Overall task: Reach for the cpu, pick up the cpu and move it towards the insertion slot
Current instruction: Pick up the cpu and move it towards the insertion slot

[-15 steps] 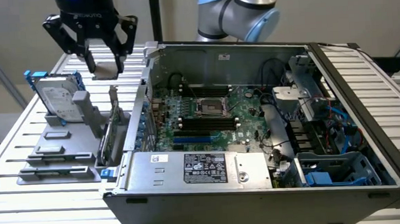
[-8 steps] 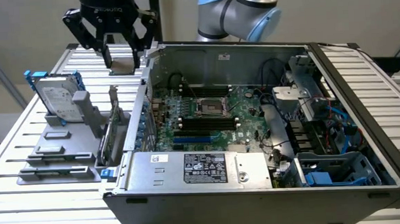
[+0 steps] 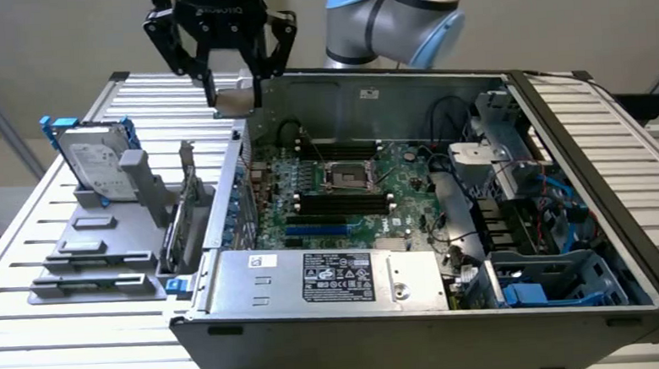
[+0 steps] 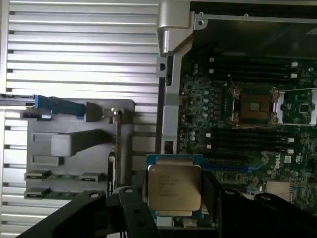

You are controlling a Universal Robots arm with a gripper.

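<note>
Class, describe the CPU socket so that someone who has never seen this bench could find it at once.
Start at the open computer case lying on the slatted table and look at the green motherboard on its floor. Near the board's middle sits the insertion slot, a square with a shiny metal frame around a dark centre. The black memory slots flanking it are long and narrow.

Robotics lab or electronics assembly bench. Opened desktop computer case (image 3: 422,230) lies flat mid-frame on a ribbed aluminium worktable (image 3: 78,350), motherboard (image 3: 342,192) exposed. Grey parts fixture (image 3: 107,255) at left of the frame holds a hard drive (image 3: 94,159) upright. Industrial robot arm (image 3: 394,20) at top centre, plain pale wall behind.
</note>
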